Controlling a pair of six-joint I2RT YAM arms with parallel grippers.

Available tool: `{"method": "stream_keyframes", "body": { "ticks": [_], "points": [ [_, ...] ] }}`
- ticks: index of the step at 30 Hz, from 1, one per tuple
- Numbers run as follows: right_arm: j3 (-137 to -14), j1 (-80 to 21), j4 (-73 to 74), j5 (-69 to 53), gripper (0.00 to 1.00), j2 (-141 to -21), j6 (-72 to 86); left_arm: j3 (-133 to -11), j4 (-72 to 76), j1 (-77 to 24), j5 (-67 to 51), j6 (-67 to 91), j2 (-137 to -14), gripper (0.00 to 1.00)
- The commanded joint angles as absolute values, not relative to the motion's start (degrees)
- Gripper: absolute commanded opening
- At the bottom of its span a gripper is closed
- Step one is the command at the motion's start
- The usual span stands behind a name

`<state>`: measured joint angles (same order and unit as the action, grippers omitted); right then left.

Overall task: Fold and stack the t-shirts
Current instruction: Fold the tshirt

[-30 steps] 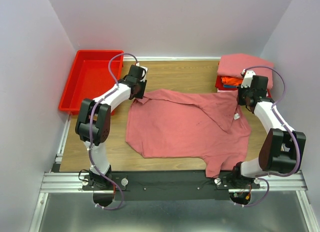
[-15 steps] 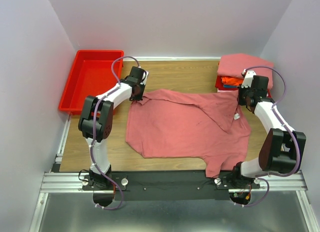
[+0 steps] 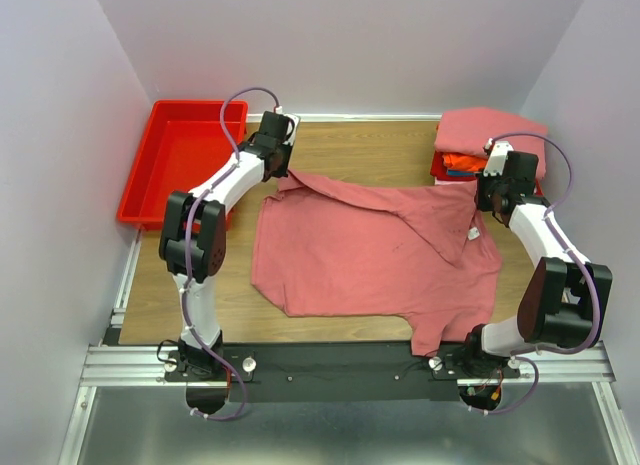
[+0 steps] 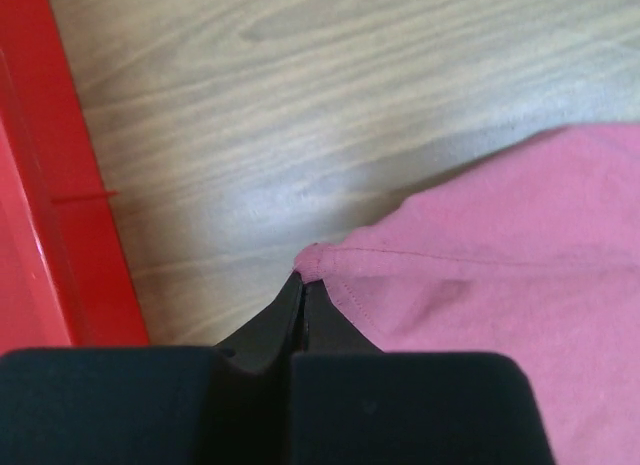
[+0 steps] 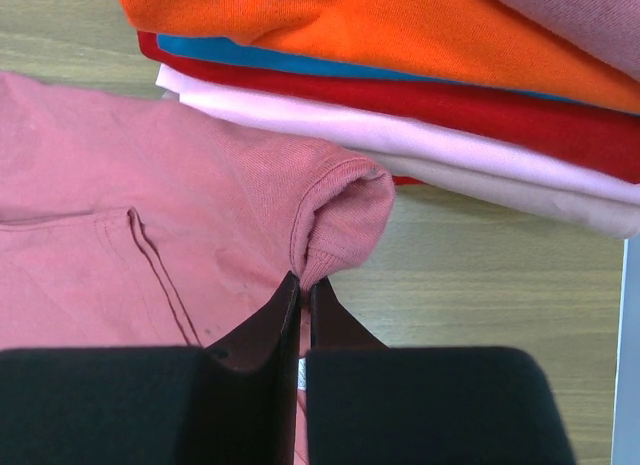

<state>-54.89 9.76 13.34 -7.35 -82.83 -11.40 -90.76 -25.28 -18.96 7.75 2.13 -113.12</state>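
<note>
Moved: the left gripper (image 4: 303, 285) has closed up since a second ago and shifted toward the far side of the table (image 3: 350, 143). It has drawn the shirt's far-left corner out with it. The right arm and the rest of the cloth lie as they did.
Left gripper: its fingers are pressed together on a hemmed corner of the salmon-pink t-shirt (image 3: 370, 250). The pinched tip of cloth pokes out just past the fingertips, with bare wood beyond it.
Right gripper: the right gripper (image 5: 303, 285) has its fingers nearly together, clamped on a rolled fold at the shirt's far-right edge, right beside the folded pile.
Salmon-pink t-shirt: it lies spread mostly flat across the middle of the table between the two arms. A diagonal crease crosses its far-right part, and a small white tag (image 3: 472, 232) shows near the right side. Its near-right part reaches the dark rail at the arms' bases.
Pile: a stack of folded t-shirts (image 3: 490, 133) sits at the far-right corner. The wrist view shows orange, blue, red and pale pink layers under a pink top one.
Red bin: the red bin (image 3: 138, 185) stands at the far-left, on the table. Its wall is close to the left fingers but apart from them.
</note>
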Motion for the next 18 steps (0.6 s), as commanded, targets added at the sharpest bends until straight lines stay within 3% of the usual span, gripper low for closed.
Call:
{"method": "stream_keyframes", "body": {
  "ticks": [1,12,18],
  "points": [
    [-54.4,10.2,13.4,-8.4,0.10,-82.8,-10.8,-92.7,-24.4,-18.9,10.9,0.5,-116.2,0.00],
    [-54.1,10.3,13.4,-8.5,0.10,-83.1,-10.9,-98.4,-21.0,-20.4,20.7,-4.7,-119.3,0.00],
    [-54.1,10.3,13.4,-8.6,0.10,-83.1,-11.0,-99.9,-20.3,-20.7,20.4,-6.1,-121.2,0.00]
  ]
}}
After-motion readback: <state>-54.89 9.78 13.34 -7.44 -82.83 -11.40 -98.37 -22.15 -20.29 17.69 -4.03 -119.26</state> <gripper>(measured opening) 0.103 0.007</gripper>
